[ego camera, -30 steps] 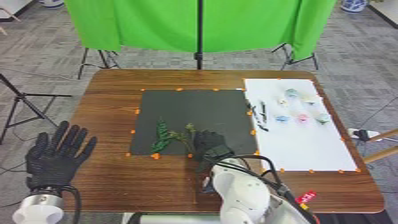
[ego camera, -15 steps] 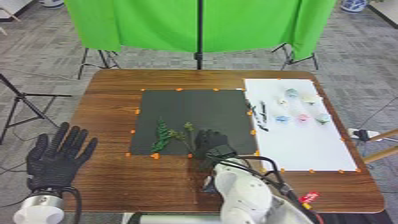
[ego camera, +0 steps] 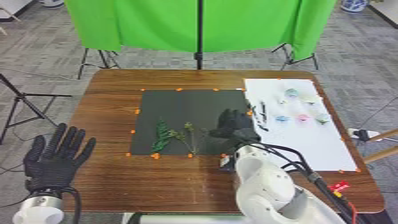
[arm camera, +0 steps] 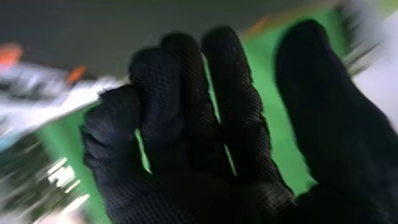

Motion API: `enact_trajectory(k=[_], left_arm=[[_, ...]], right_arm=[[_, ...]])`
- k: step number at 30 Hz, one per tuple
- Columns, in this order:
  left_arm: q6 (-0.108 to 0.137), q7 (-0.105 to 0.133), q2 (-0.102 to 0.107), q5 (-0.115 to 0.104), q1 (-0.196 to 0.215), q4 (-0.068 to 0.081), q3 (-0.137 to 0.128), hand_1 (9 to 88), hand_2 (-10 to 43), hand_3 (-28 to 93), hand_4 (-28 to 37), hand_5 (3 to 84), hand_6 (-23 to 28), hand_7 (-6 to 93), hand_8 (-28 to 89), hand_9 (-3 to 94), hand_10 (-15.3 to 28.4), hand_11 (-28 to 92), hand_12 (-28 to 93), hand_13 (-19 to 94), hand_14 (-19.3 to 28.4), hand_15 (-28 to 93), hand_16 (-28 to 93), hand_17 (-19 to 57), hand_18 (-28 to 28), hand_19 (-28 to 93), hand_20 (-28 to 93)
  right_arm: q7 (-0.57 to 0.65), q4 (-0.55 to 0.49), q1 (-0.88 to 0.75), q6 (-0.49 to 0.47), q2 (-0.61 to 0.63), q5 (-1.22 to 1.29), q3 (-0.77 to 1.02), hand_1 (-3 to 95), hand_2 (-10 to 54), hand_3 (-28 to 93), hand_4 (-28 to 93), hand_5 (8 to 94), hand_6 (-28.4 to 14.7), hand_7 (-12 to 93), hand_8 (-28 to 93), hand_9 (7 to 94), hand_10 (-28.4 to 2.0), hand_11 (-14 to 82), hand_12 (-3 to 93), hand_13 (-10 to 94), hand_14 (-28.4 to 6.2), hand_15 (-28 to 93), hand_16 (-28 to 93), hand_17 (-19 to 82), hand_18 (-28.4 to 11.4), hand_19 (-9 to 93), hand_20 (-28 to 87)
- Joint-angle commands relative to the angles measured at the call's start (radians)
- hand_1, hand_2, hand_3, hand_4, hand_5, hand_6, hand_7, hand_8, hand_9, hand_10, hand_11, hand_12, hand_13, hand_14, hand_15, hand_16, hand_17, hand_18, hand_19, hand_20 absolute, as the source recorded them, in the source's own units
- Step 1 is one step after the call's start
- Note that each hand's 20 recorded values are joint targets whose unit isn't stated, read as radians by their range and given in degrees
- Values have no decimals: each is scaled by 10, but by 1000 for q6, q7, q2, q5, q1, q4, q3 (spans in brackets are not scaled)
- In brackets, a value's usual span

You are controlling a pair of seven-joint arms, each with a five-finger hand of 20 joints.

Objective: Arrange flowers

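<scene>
Table (ego camera: 133, 185): brown, grained wood.
Mat (ego camera: 191, 107): dark, matte, squarish.
Sheet (ego camera: 306, 150): smooth white rectangle.
Left hand (ego camera: 55, 160): black fabric, spread beside the mat.
Right hand (ego camera: 233, 125): over the mat's edge, fingers straight, thumb apart, pinching nothing; a low sweep could snag the stems.
Leafy sprig (ego camera: 161, 137): dense, on the mat.
Thin sprig (ego camera: 190, 137): wispy, beside it, likely to tangle if dragged.
Stems (ego camera: 260, 117): dark, slender, along the sheet's edge.
Blooms (ego camera: 303, 118): small, pastel, rounded, on the sheet.
</scene>
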Motion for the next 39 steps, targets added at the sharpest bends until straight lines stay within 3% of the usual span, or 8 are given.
enact_trajectory(k=[1, 16, 27, 30, 32, 36, 37, 39], left_arm=[[-14, 13, -10, 5, 16, -7, 8, 305, 117, 735, -283, 418, 64, 191, -112, 391, 151, 251, 122, 321, 151, 406, -51, -50, 155, 388, 191], [-12, 8, -10, 1, 10, -4, 23, 302, 121, 731, -283, 418, 59, 195, -115, 393, 151, 251, 122, 322, 150, 405, -51, -50, 154, 387, 191], [-3, 7, -10, -2, 7, -4, 27, 301, 130, 731, -283, 420, 62, 197, -116, 394, 152, 254, 122, 322, 151, 406, -52, -42, 150, 379, 186], [4, 11, -5, -14, 11, -16, 28, 301, 131, 730, -283, 422, 62, 197, -116, 394, 153, 254, 121, 321, 151, 408, -52, -42, 150, 379, 186], [-7, 7, -4, -1, 9, -15, 29, 301, 131, 731, -283, 422, 62, 198, -116, 394, 153, 253, 121, 322, 152, 410, -52, -41, 149, 379, 186], [-4, 7, -6, -6, 15, -17, 24, 300, 132, 732, -283, 424, 63, 198, -116, 396, 153, 254, 121, 324, 151, 412, -53, -41, 149, 381, 186], [-4, 4, -7, -4, 14, -15, 24, 300, 132, 732, -283, 424, 63, 198, -116, 396, 153, 254, 121, 324, 151, 413, -53, -41, 149, 382, 187], [-1, 0, -9, -5, 14, -15, 25, 300, 133, 732, -283, 424, 62, 199, -116, 396, 153, 255, 121, 325, 152, 414, -54, -41, 149, 382, 186]], right_arm=[[23, 190, 146, 207, 152, -78, 54, 418, -95, 709, -232, 635, -73, 238, -83, 655, -206, 298, 248, 597, -163, 624, 308, 378, -263, 926, 372], [15, 323, 258, -133, 155, 89, 48, 342, -95, 643, -281, 583, -116, 109, -76, 608, -225, 159, 181, 575, -169, 603, 288, 351, -269, 912, 406], [-42, 407, 336, -197, 111, 86, -15, 386, -95, 469, -283, 576, -126, 92, -70, 584, -226, 147, 182, 555, -180, 611, 282, 331, -269, 887, 455], [-24, 415, 333, -198, 111, 97, -20, 440, -95, 360, -281, 572, -125, 92, -70, 584, -224, 144, 180, 555, -180, 611, 282, 331, -269, 884, 462], [-5, 423, 325, -188, 112, 83, -25, 493, -95, 281, -263, 550, -119, 101, -69, 584, -223, 142, 174, 560, -173, 607, 281, 335, -268, 885, 458], [17, 434, 315, -202, 105, 84, -31, 631, -95, 102, -179, 514, -106, 132, -68, 587, -217, 139, 161, 586, -154, 588, 281, 351, -261, 890, 443], [13, 435, 309, -197, 103, 83, -30, 642, -95, 130, -202, 517, -104, 137, -68, 593, -214, 142, 162, 591, -152, 584, 283, 354, -260, 891, 440], [8, 437, 302, -181, 104, 79, -41, 614, -95, 349, -263, 550, -86, 185, -76, 643, -188, 175, 174, 624, -132, 575, 311, 367, -252, 895, 432]])
